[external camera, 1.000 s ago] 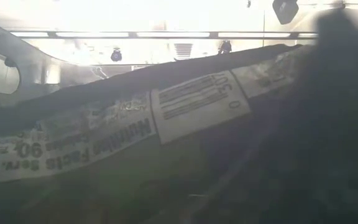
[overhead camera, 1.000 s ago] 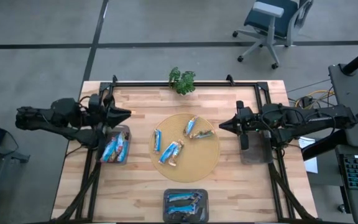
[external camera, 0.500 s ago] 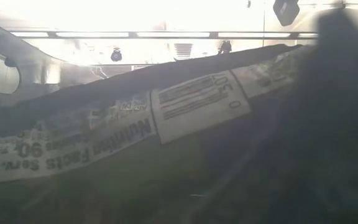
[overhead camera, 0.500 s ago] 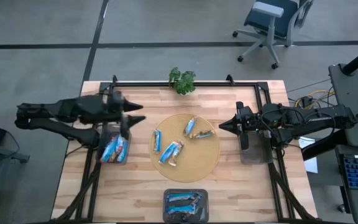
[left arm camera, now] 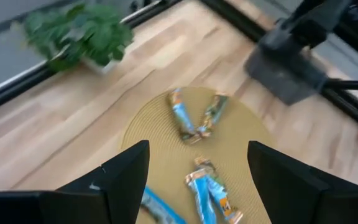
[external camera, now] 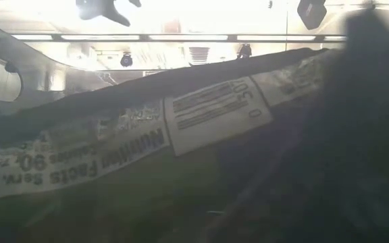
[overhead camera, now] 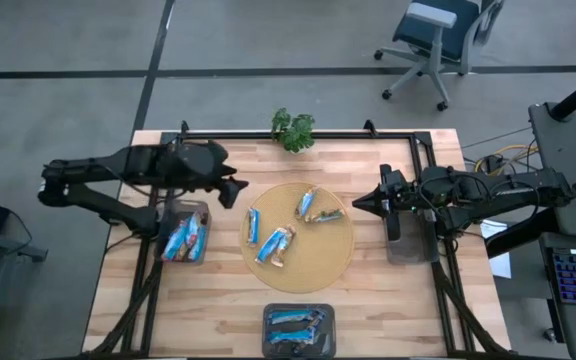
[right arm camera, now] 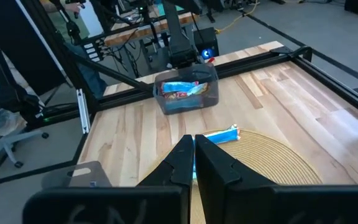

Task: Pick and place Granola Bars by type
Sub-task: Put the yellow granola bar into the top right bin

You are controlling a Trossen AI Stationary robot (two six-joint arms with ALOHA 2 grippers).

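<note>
**Operator:** High view first. What surrounds the work area, and does anything obstruct it?

**Technician:** A round woven mat (overhead camera: pixel 298 237) lies at the centre of the wooden table (overhead camera: pixel 228 300). A small potted plant (overhead camera: pixel 293 129) stands at the far edge. One grey bin (overhead camera: pixel 186 234) sits at the left side, a second (overhead camera: pixel 298 329) at the near edge, a third (overhead camera: pixel 411 238) at the right under the right arm. In the low view a bar wrapper right against the lens covers most of the picture.

**Operator:** Where are the Granola Bars (overhead camera: pixel 275 244) relative to the grippers?

**Technician:** Several lie loose on the mat; others fill the left and near bins. The left gripper (overhead camera: pixel 232 188) hovers just beside the mat's left rim, fingers (left arm camera: pixel 124 177) spread apart and holding nothing; its wrist view shows the bars ahead on the mat. The right gripper (overhead camera: pixel 357 203) waits at the mat's right rim, fingers pressed together, empty, apart from the nearest bars.
</note>
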